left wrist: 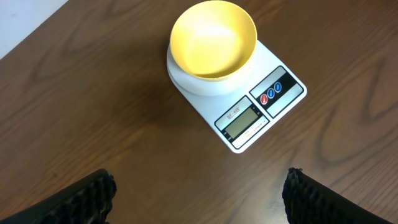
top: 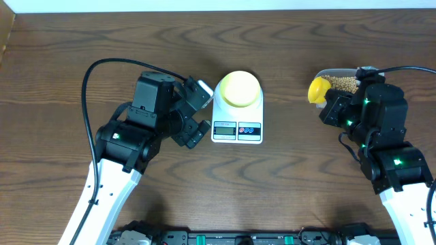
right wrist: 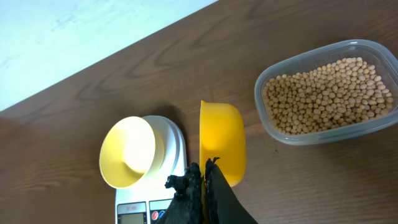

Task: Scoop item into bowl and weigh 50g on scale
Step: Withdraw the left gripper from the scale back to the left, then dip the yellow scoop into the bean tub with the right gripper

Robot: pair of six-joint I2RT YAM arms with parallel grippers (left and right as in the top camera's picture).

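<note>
The right wrist view shows the bright yellow plastic scoop (right wrist: 222,146) clenched by its handle in the right pincer (right wrist: 202,186); the overhead view does not make this grip clear. Small round tan beans (right wrist: 326,93) fill a clear rounded-rectangular tub (right wrist: 311,135). In the left wrist view the left pincer (left wrist: 202,199) is released, with its fingers wide apart. There the smooth pale-yellow bowl (left wrist: 213,38) sits on the white scale (left wrist: 267,65). The desk (top: 68,41) is dark grained wood.

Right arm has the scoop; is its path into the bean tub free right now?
Probably yes. The right gripper is shut on the yellow scoop, the tub sits open-topped just beside it, and nothing lies between them; the beans are exposed.
</note>
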